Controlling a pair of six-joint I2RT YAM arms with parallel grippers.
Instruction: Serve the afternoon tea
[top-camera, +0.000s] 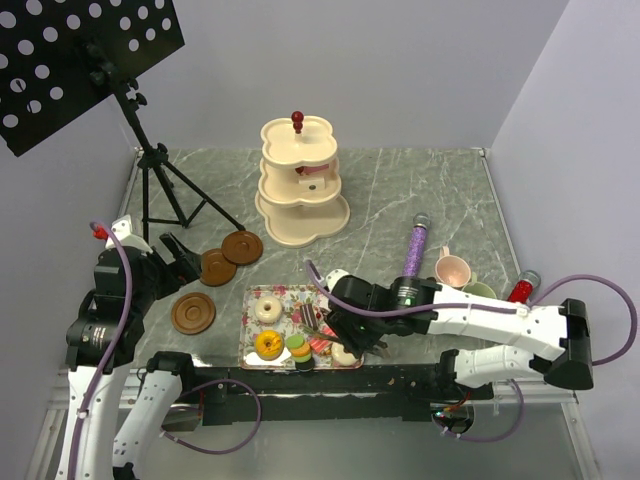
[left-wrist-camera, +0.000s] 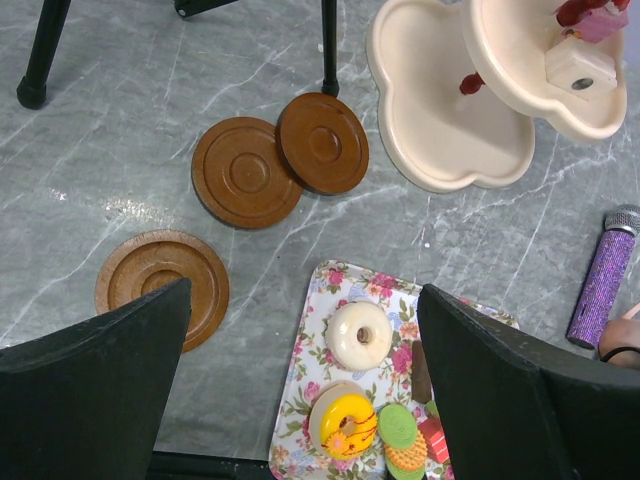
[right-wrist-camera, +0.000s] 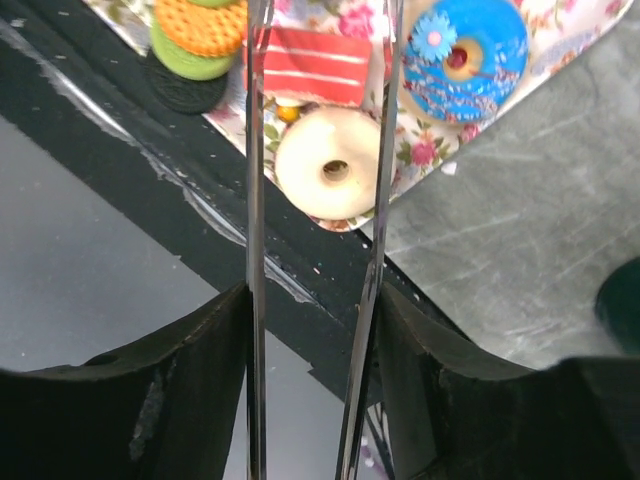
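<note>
Right gripper (right-wrist-camera: 312, 295): clamped on metal tongs (right-wrist-camera: 256, 150), blades either side of cream doughnut (right-wrist-camera: 330, 175) at floral tray (right-wrist-camera: 420, 148) corner. Left gripper (left-wrist-camera: 305, 300): jaws wide apart, above bench (left-wrist-camera: 120, 120).

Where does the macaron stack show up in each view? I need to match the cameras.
Top external: macaron stack at the floral tray's near edge, just right of the yellow doughnut.
Left wrist: at the bottom edge, again right of the yellow doughnut.
Right wrist: top left corner, left of the red cake slice.
Shared landmark: the floral tray, seen in all three.
</note>
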